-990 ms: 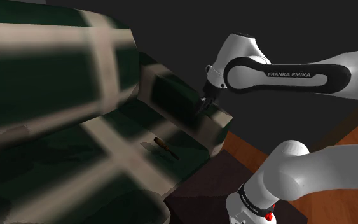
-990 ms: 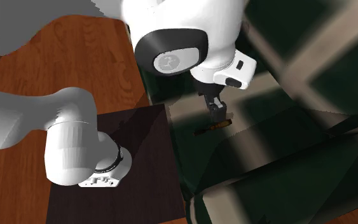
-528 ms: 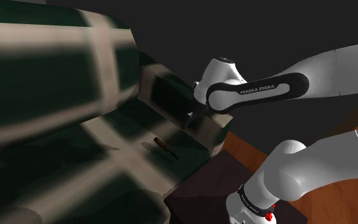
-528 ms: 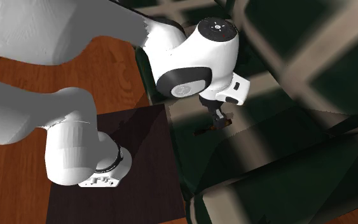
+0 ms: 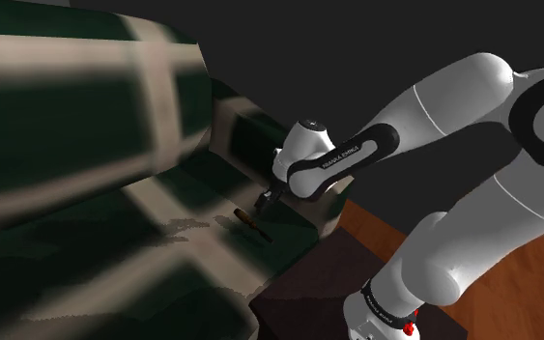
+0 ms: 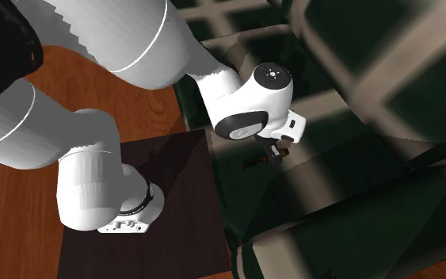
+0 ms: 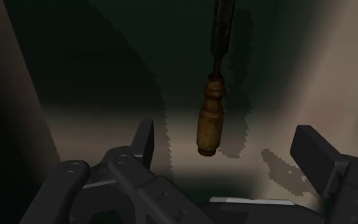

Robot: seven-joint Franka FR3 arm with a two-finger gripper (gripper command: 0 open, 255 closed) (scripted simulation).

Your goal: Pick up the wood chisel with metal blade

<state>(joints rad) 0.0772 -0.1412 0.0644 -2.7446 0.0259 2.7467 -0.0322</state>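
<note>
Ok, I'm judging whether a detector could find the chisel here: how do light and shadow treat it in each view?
Wrist view: the chisel has a lit brown handle, its blade fades into the dark sofa, and jagged-edged shadows lie beside it, ahead of the open gripper. Shoulder view: dim, the chisel a small dark sliver. Second exterior view: the sofa's checks look smeared.

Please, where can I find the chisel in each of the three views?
Shoulder view: the chisel lies on the plaid sofa, just below centre, under the gripper.
Second exterior view: the chisel is slightly right of centre, beneath the gripper.
Wrist view: the chisel lies between the open fingers, untouched.
Shared landmark: the black gripper right above it.
</note>
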